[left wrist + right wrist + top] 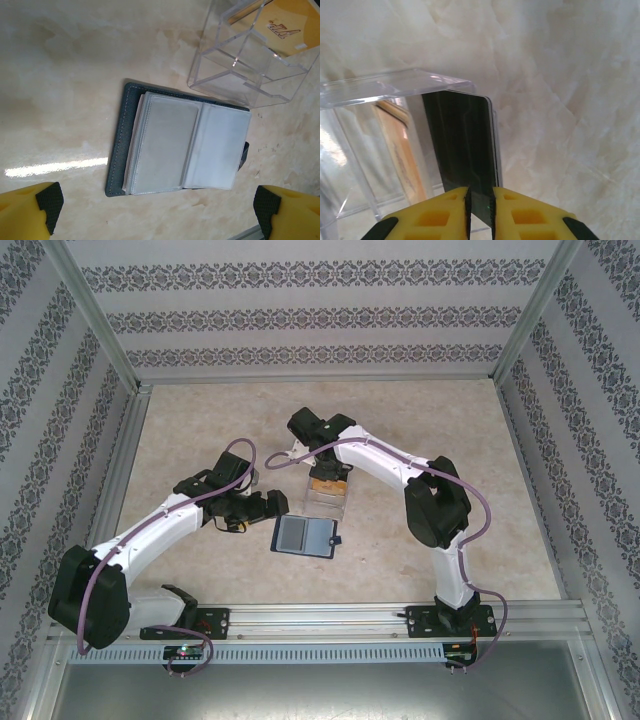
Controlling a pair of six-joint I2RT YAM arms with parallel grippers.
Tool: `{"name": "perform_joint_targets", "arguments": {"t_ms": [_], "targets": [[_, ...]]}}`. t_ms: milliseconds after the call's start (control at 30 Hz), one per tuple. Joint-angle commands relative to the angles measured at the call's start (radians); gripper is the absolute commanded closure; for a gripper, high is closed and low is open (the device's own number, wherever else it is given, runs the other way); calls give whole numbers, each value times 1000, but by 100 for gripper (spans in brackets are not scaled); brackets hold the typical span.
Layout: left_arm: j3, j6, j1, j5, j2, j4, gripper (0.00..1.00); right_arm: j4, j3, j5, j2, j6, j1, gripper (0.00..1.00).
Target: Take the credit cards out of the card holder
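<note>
1. The right gripper (480,207) hovers at the clear acrylic stand (365,95) in mid-table. Its jaws sit close on either side of a black credit card (462,145), whose long axis runs straight out from the fingertips. They are not pinching the card.
2. The card holder (303,536) lies open and flat on the table (450,440), just near and left of the stand, with its long axis running left to right.
3. The left gripper (157,207), jaws wide apart and empty, hangs just left of the holder. It is the nearer arm and looks better placed for any card remaining in the grey sleeves.
</note>
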Motion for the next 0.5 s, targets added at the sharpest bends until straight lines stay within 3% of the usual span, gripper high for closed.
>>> {"name": "perform_joint_targets", "arguments": {"t_ms": [0, 267, 467], "targets": [[-11, -1, 11, 12, 9, -15, 1, 11, -9, 60, 6, 6, -7, 79], [-11, 0, 11, 20, 15, -8, 0, 25, -31, 54, -63, 84, -15, 78], [-16, 3, 11, 62, 29, 36, 9, 30, -99, -61, -221, 309, -12, 78]]}}
